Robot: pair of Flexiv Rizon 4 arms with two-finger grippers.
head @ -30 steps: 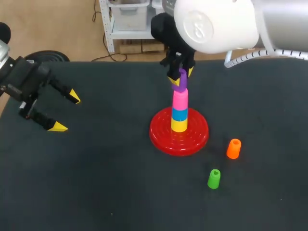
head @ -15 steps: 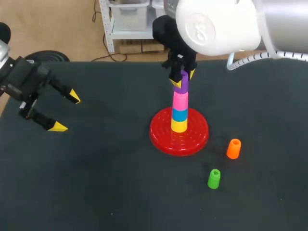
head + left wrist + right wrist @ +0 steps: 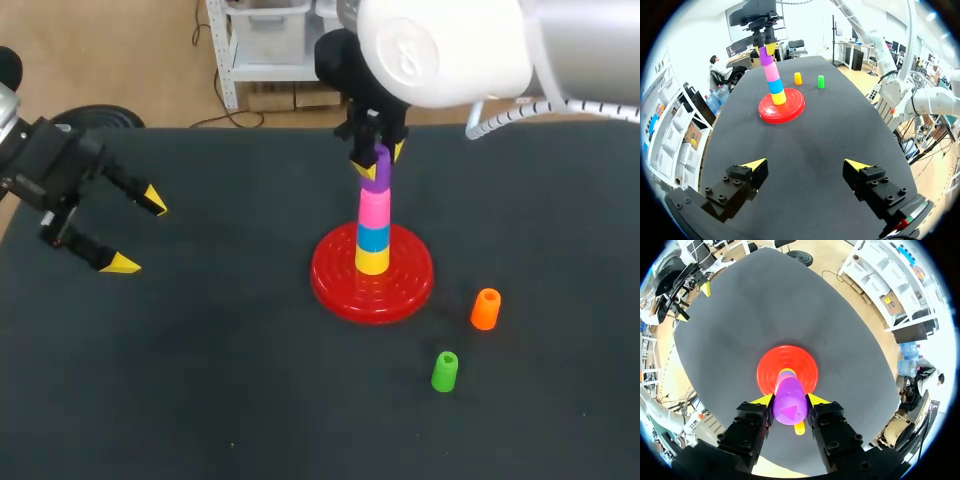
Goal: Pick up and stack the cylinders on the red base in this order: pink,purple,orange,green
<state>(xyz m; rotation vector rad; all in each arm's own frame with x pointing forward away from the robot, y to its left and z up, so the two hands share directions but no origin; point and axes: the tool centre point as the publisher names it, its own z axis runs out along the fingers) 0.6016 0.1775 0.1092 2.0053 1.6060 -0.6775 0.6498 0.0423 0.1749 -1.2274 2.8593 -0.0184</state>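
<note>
Your right pincer [image 3: 376, 158] is clamped on the purple cylinder [image 3: 374, 176], one yellow-tipped finger on either side, and holds it tilted directly over the pink cylinder [image 3: 375, 207]. The pink one tops a blue cylinder [image 3: 374, 238] and a yellow cylinder [image 3: 373, 261] on the red base [image 3: 335, 275]. In the head view the purple cylinder's lower edge meets the pink top, but you cannot tell whether it is seated, and the white bulk of your right arm cuts off the pincer's upper part. In the right wrist view the purple cylinder fills the gap between the fingers and covers most of the stack under the pincer, so only slivers of it and the base's ring show. The orange cylinder [image 3: 486, 309] stands upright near the base's rim, with the green cylinder [image 3: 445, 371] farther out, both well off to the side of the right pincer on the desk [image 3: 200, 380]. Your left pincer [image 3: 139, 232] hangs wide open, gripping nothing, near the desk's left edge, with a broad stretch of dark desk ahead of it up to the base
</note>
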